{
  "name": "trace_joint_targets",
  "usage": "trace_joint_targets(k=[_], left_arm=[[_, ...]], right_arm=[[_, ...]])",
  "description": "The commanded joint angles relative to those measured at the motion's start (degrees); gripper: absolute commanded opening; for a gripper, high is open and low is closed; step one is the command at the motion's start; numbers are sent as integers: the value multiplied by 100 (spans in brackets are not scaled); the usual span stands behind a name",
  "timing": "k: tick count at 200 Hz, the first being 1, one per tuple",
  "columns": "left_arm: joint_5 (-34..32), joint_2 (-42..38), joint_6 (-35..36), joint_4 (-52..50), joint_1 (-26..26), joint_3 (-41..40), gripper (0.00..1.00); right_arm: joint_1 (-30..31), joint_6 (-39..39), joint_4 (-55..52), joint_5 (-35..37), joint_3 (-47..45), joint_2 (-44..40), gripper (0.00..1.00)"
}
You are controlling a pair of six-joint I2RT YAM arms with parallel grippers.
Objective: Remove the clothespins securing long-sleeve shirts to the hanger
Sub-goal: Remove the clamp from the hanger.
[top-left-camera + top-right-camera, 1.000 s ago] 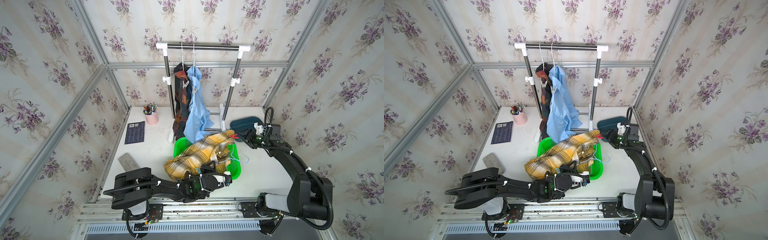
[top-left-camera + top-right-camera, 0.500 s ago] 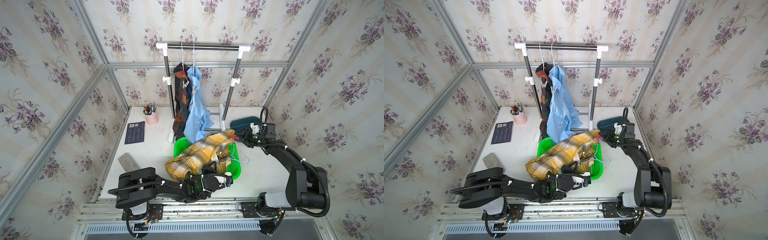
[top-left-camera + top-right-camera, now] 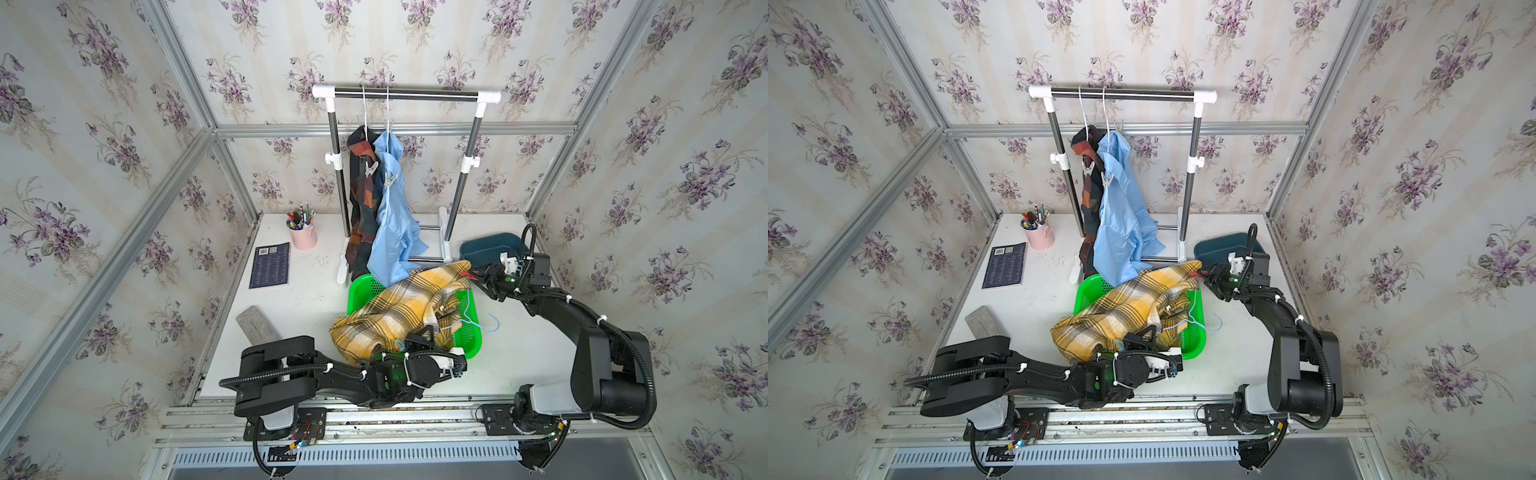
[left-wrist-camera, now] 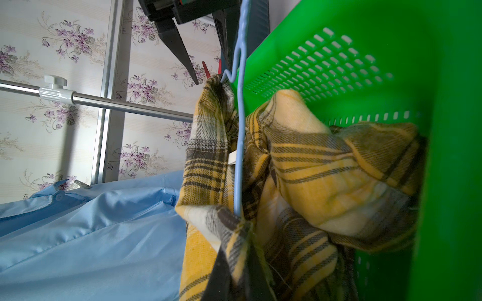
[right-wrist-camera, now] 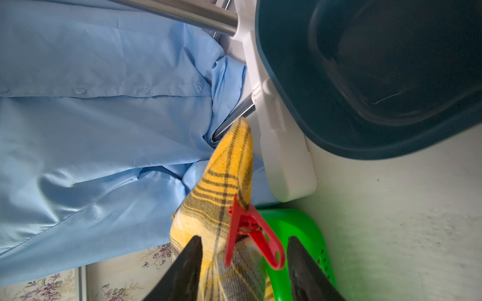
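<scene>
Three shirts showed: the yellow plaid shirt (image 3: pixel 399 307) lay heaped over the green basket (image 3: pixel 471 336); the light blue shirt (image 3: pixel 392 232) and dark plaid shirt (image 3: pixel 360 208) hung behind it. Four clothespins showed: one red clothespin (image 5: pixel 251 232) on the yellow cloth at the basket's far right corner, one teal clothespin (image 3: pixel 400 344) at its near edge, two pale clothespins (image 3: pixel 371 168) on the hung shirts. The right gripper (image 5: pixel 243 239) held its jaws apart astride the red one; the left gripper (image 3: pixel 419 337) was clamped on the yellow cloth.

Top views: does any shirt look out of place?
Yes. The yellow plaid shirt lies crumpled over the green basket, its blue hanger tangled inside, while the light blue shirt and dark plaid shirt hang from the rail.
</scene>
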Motion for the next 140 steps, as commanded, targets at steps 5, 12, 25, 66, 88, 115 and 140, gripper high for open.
trace_joint_targets(k=[5,12,25,66,88,115,140], left_arm=[[29,43,0,212,-4,-1,0],[29,52,-1,212,-13,-4,0],[30,59,-9,212,-19,-6,0],[36,80,-8,194,-20,-5,0],[29,87,-6,186,-28,-6,0],[39,120,-24,164,-38,6,0],[43,138,-35,150,-45,12,0]], right_arm=[[-26,261,387,-150,13,18,50],[-32,278,413,-160,4,34,49],[-43,313,476,-189,-22,44,46],[-70,389,625,-273,-91,127,40],[-67,424,671,-283,-127,150,36],[-70,433,672,-292,-162,114,33],[-78,437,689,-301,-230,37,24]])
